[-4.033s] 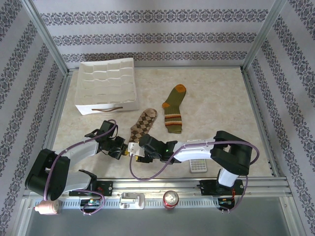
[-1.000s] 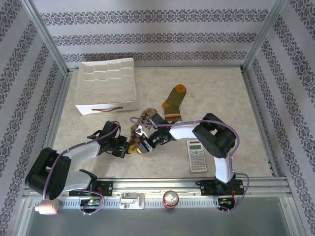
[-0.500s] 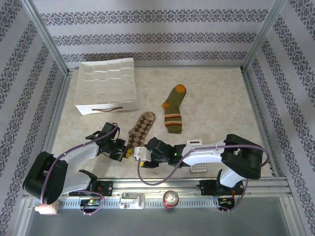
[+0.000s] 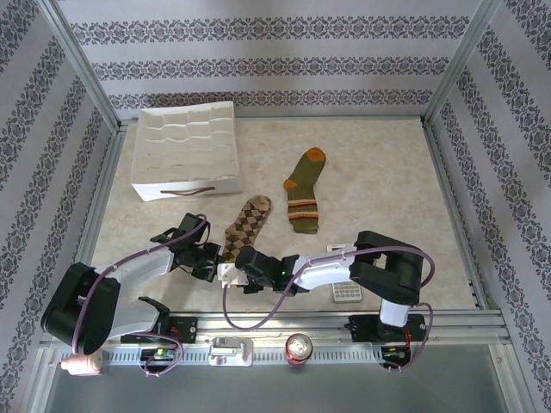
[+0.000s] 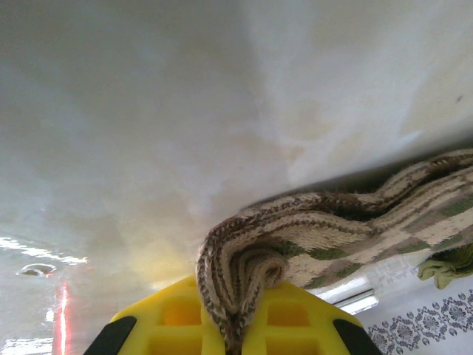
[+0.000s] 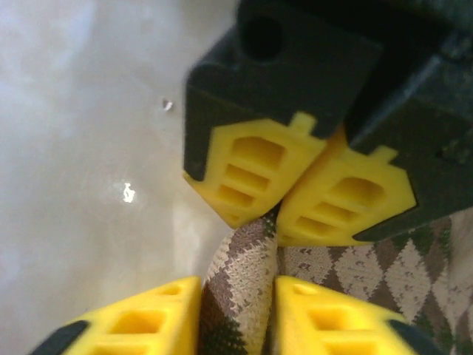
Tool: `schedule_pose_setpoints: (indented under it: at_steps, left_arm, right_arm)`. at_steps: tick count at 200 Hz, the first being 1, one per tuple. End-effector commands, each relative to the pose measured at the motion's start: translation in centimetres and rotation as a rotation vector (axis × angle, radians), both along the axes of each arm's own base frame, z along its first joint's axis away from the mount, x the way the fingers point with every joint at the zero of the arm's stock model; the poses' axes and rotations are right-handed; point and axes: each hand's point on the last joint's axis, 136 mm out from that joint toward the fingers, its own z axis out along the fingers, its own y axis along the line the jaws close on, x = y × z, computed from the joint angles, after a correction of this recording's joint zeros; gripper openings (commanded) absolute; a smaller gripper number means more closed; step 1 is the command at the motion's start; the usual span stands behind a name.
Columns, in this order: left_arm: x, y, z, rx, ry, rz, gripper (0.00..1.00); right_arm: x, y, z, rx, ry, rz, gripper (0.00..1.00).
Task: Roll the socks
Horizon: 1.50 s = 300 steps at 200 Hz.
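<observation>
Argyle sock [image 4: 248, 222]: flat on the surface [image 4: 387, 172], toe pointing away, cuff end nearest the arms; cuff bunched into a raised fold between both hands.
Green sock [image 4: 304, 194]: just beyond and to the right of the argyle sock, apart from it; flat, no hand on it.
Left hand [image 5: 233, 318]: all but closed, pinching the cuff edge; likely anchoring that end so the fold holds.
Right hand [image 6: 236, 292]: closed part-way on the same fold, fabric filling the gap between its fingers; tip to tip with the left hand, probably to start the first turn.
Step judged: start of rolling; cuff gathered, no turn made.
Organiser box [image 4: 185, 151]: far left, well apart; presumably for finished rolls.
</observation>
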Motion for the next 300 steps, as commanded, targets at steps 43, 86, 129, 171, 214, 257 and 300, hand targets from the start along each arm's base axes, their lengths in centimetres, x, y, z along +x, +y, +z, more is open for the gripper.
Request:
schedule_pose_setpoints:
  at_steps: [43,86,129,171,214,257,300]
  left_arm:
    - [-1.8,1.6,-1.9,0.053,0.088,0.029,0.0]
    - [-0.7,2.0,-0.7,0.035,0.02,0.061,0.21]
    - [0.9,2.6,1.1,0.0,-0.108,0.13,0.56]
    - [2.2,2.2,2.5,-0.049,-0.248,0.116,0.6]
    - [3.2,1.8,2.7,-0.085,-0.325,0.129,0.54]
    - [3.1,1.6,1.5,-0.075,-0.311,0.119,0.44]
    - [3.7,1.4,0.3,-0.058,-0.305,0.118,0.38]
  right_arm:
    - [1.0,-0.4,-0.5,0.028,0.158,-0.092,0.0]
    - [0.1,-1.8,-1.8,0.069,0.509,-0.164,0.0]
    - [-0.8,-2.3,-2.8,0.068,0.782,-0.202,0.0]
    - [0.7,-2.5,-3.3,0.088,0.978,-0.308,0.0]
    - [1.2,-2.6,-3.6,0.084,1.126,-0.36,0.0]
    - [1.6,-2.7,-4.2,0.076,1.227,-0.42,0.0]
    - [1.9,-2.6,-4.2,0.066,1.309,-0.455,0.0]
